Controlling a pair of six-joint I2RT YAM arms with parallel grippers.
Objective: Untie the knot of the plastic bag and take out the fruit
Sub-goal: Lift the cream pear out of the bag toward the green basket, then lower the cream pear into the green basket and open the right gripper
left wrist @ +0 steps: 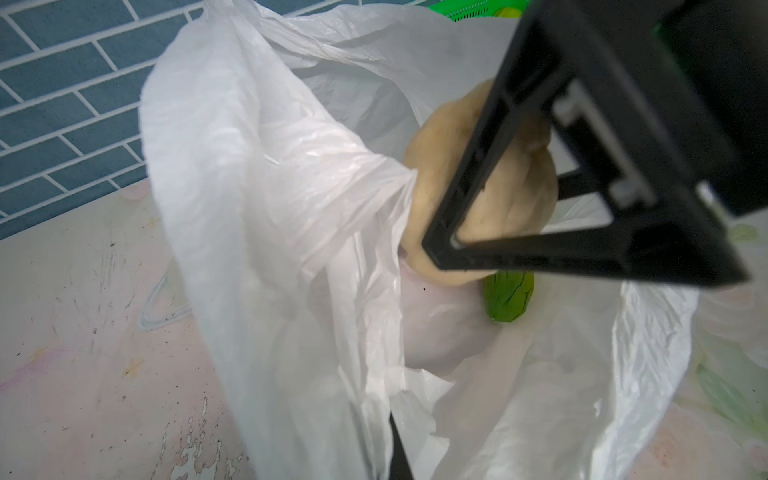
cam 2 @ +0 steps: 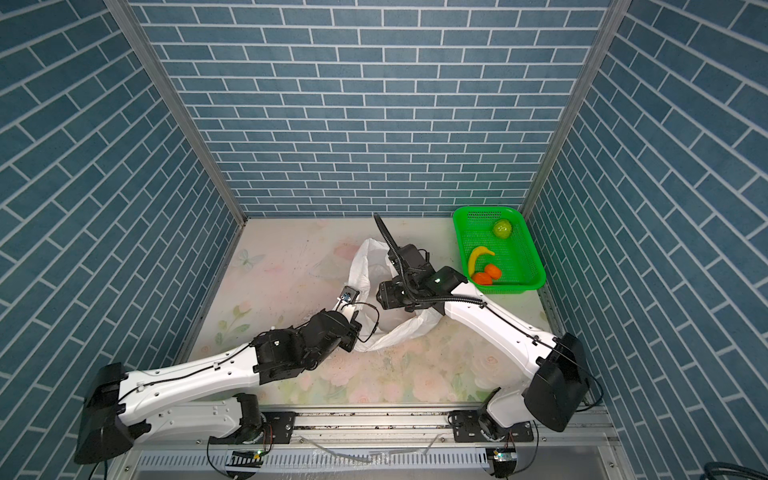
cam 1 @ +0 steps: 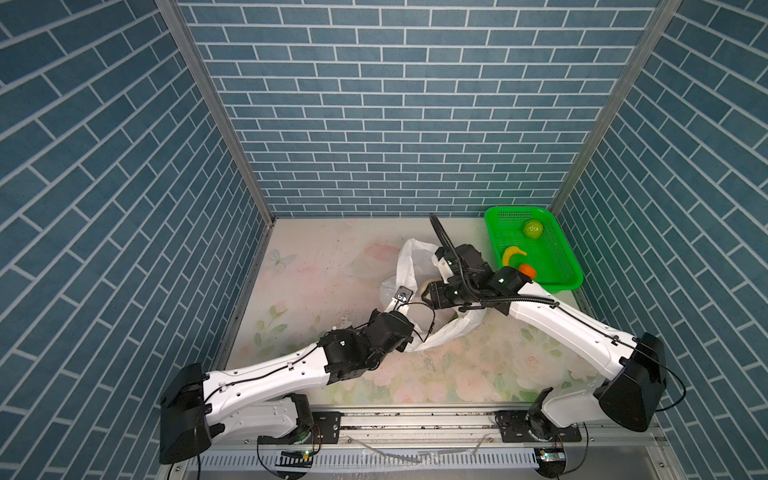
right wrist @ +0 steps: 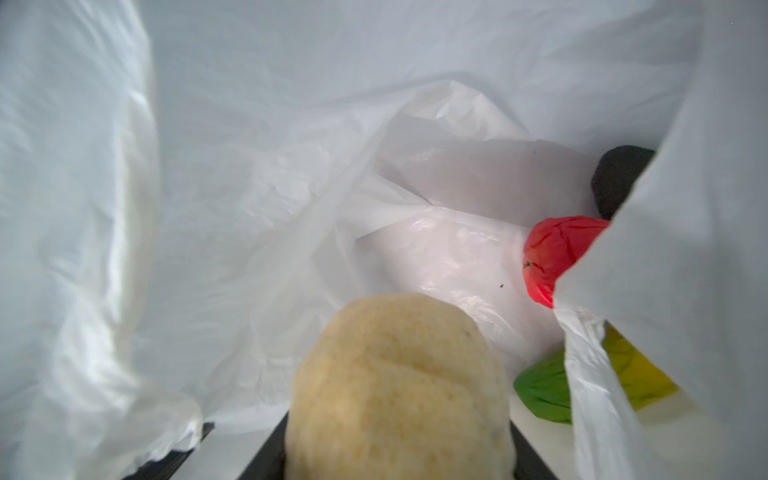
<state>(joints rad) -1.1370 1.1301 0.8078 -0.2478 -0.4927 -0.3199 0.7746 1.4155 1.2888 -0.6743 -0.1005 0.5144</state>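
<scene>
In both top views the plastic bag (cam 1: 409,259) lay with its mouth open near the middle of the flowered table (cam 1: 316,266), between the two arms. The left gripper (cam 1: 400,300) was clamped on the bag's left edge and held that film lifted. The right gripper (cam 1: 427,296) reached in from the right over the bag's mouth, closed around the whitish knobbly piece (cam 1: 425,285). The green basket (cam 1: 492,237) stood in the far right corner, apart from the bag. In it lay the green round piece (cam 1: 533,229) at the far end, with the banana (cam 1: 512,253) and the orange piece (cam 1: 528,271) nearer. In a top view a second orange piece (cam 2: 482,278) touched the first.

The left wrist view showed the bag's wall drawn up in a taut sheet toward the camera, where a sliver of a black finger (left wrist: 400,451) met it. Inside the mouth the right gripper's open-framed fingers (left wrist: 478,166) squeezed the whitish knobbly piece from both sides. The yellow-green oblong piece (left wrist: 509,301) lay on the bag's floor just below it.

In the right wrist view the whitish knobbly piece filled the space between the fingers, held clear of the film. Deeper in the bag sat a crinkled red piece (right wrist: 552,257) and a dark oval piece (right wrist: 619,178), both half hidden by a fold of film. That fold also crossed the yellow-green oblong piece
</scene>
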